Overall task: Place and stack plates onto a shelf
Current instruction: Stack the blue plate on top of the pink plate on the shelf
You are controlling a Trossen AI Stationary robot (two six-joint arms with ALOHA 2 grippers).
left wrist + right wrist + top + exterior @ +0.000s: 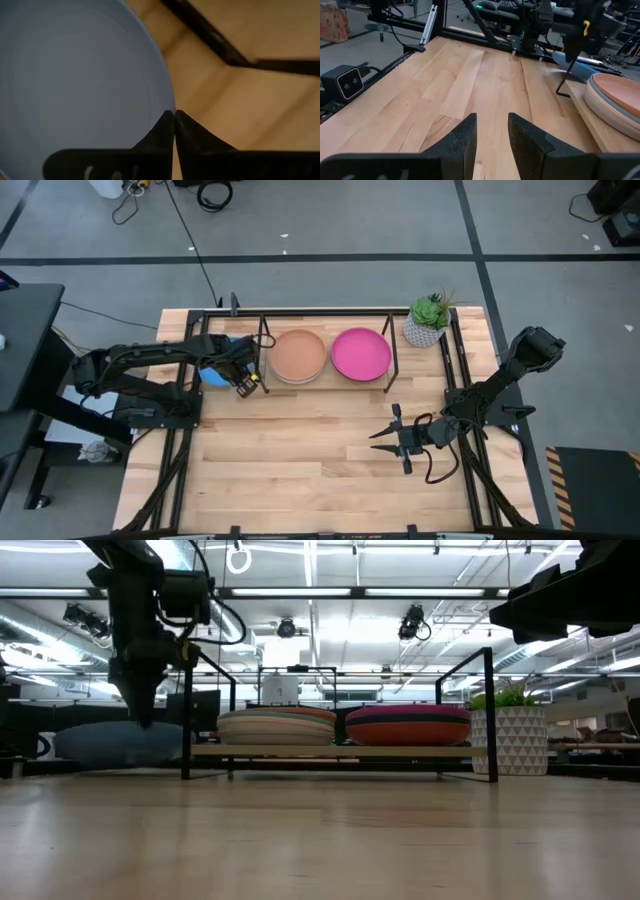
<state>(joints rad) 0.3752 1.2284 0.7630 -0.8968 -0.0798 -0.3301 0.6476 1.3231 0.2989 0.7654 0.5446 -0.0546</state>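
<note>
Where the high view looks straight down, the left gripper (243, 383) sits at the left end of the shelf (395, 370), its fingers pinched on the right edge of the blue plate (213, 370), which is held just off the table (300, 460) left of the shelf. On the shelf a stack topped by the terracotta plate (298, 355) stands on the left and the magenta plate (360, 353) tops a second stack to its right, the two nearly touching. A potted plant (428, 320) stands at the far right corner. The right gripper (385, 441) hangs over the near right part of the table, well apart from every plate, its fingers spread.

From the low view, the blue plate (118, 743) is raised just off the tabletop to the left of the shelf (340, 751), and the left gripper (143, 720) holds it from above. Both stacks sit side by side on the board, the terracotta-topped one (276, 726) left, the magenta-topped one (408, 725) right, with the plant pot (518, 738) beyond the shelf's right leg.

In the left wrist view, the blue plate (75, 80) fills most of the picture, and the gripper (174, 117) has its tips closed together on the plate's rim, the wood table beside it.

In the right wrist view, the right gripper (491, 131) shows a clear gap between its fingers, holding nothing, over bare wood; farther off are the terracotta plate (620, 97) and a sliver of the blue plate (570, 64).
</note>
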